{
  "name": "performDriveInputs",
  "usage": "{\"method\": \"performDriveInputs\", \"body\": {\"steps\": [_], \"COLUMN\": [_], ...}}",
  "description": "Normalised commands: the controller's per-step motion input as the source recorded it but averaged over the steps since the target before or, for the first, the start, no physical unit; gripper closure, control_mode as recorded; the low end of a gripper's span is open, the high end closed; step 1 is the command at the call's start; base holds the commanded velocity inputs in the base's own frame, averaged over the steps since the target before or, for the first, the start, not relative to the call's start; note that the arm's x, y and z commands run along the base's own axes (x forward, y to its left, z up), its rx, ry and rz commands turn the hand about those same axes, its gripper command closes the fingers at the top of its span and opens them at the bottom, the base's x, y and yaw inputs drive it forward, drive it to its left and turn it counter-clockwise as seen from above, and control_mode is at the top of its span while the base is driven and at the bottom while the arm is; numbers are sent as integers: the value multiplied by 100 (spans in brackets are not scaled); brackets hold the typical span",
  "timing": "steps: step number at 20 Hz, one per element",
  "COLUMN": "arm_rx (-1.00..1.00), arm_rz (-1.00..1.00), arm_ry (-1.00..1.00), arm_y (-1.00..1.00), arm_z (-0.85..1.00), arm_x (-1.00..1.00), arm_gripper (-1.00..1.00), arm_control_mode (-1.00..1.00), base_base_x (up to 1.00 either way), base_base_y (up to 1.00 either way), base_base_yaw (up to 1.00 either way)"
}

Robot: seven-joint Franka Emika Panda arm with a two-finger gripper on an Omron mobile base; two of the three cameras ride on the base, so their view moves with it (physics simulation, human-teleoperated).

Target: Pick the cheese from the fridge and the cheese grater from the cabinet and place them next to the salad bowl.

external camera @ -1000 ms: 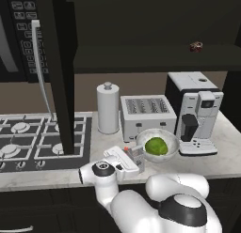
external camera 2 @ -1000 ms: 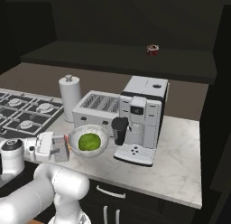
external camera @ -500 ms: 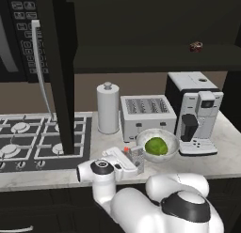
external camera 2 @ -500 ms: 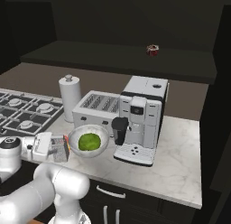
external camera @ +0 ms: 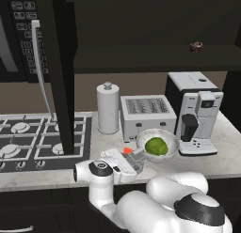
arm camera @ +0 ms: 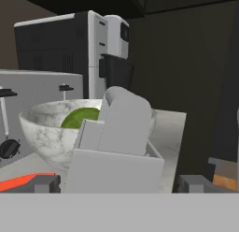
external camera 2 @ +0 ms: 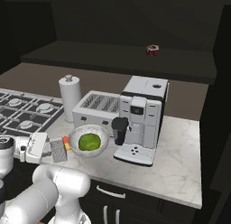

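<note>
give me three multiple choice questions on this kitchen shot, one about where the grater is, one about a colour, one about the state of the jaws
1. Where does the cheese grater stand?
A. on the stove burners
B. on the counter beside the salad bowl
C. on top of the toaster

2. What colour is the ball inside the salad bowl?
A. green
B. red
C. blue

3. How do the jaws of the gripper stand?
A. shut on the paper towel roll
B. shut on the bowl rim
C. open, one on each side of the grater

Answers: 1 B, the grater sits on the counter at the bowl's side, with the cheese next to it. 2 A, the leafy ball shows green in both base views. 3 C, in the hand view the two finger tips stand wide apart with the grater between them.
</note>
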Motion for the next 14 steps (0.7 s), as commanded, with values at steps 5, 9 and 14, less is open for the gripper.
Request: {"method": "performDriveInputs", "body": {"steps": [5, 9, 14], "arm_rx": [4, 0, 0], "arm_rz": [2, 3, 2], "arm_ry": [1, 14, 18], "arm_y": [18, 19, 29], "arm_z": [22, 8, 1], "arm_x": [10, 33, 5], "arm_gripper": [-100, -100, -100], "arm_control_mode": [-100, -100, -100], "base_base_x": [0, 0, 0], "base_base_y": [0, 0, 0], "base_base_yaw": [0, 0, 0]}}
